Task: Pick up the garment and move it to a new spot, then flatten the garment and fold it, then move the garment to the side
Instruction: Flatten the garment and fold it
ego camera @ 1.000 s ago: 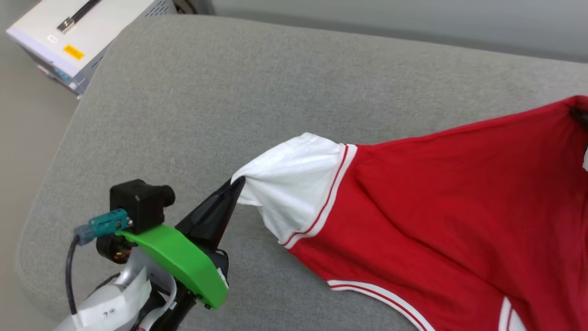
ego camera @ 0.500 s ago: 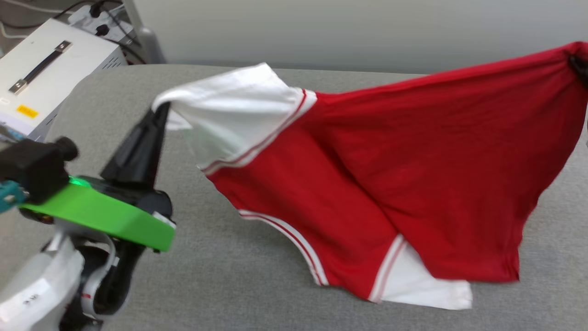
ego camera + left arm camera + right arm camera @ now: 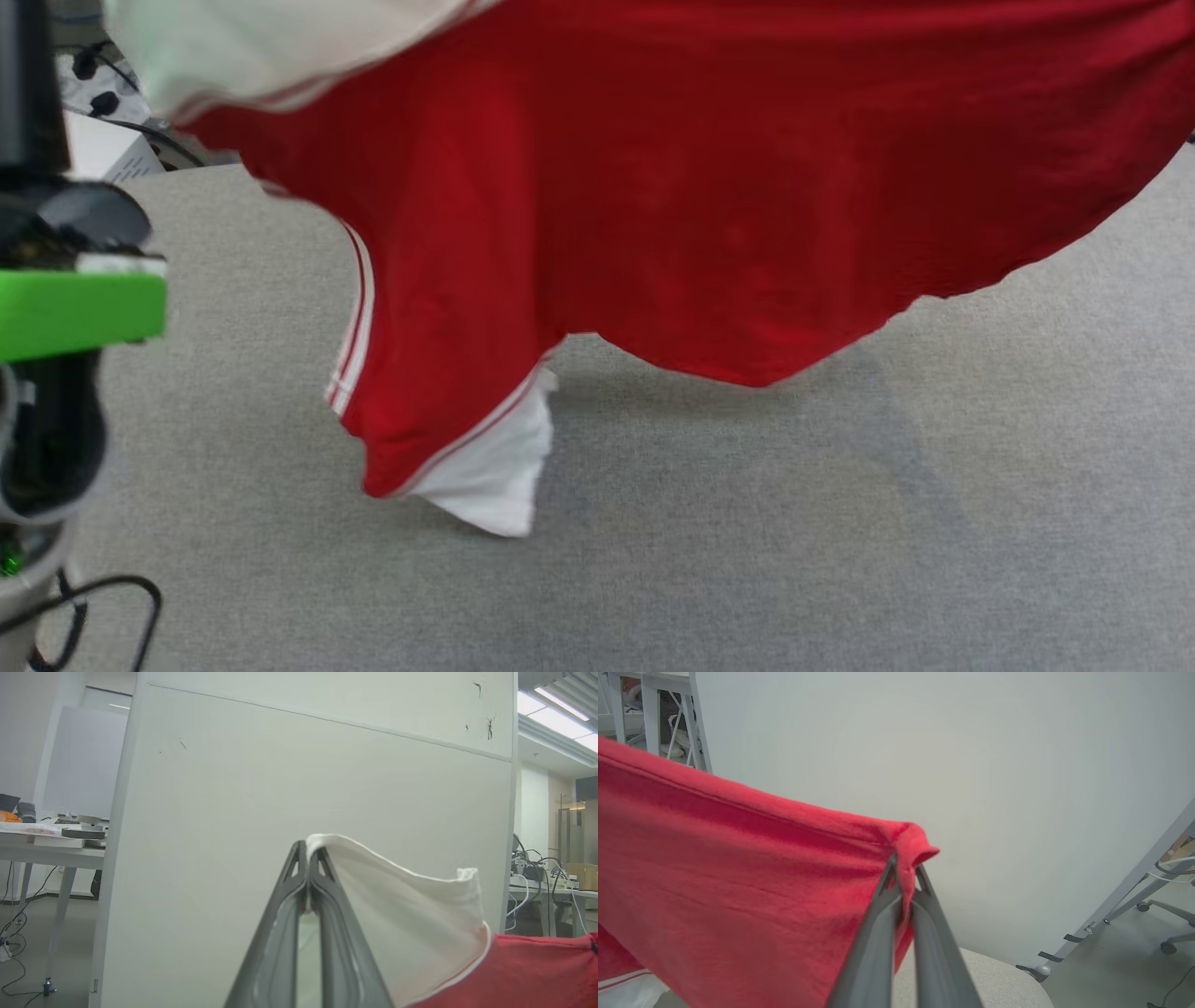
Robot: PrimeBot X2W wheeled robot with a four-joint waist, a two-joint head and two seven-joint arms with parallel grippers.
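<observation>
Two end effectors (image 3: 308,847) (image 3: 903,863) pinch one garment (image 3: 700,187), apparently mostly airborne.

Red, white-sleeved garment (image 3: 709,187) hangs spread above cushion.

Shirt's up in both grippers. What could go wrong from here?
1. The left gripper pinches only the tip of the white sleeve; it could slip out if stretched harder.
2. The right gripper holds just a small bunched corner of the garment, likely equally fragile.
3. The loose sleeve hangs lowest over the grey cushion and may fold under when laid down.
</observation>
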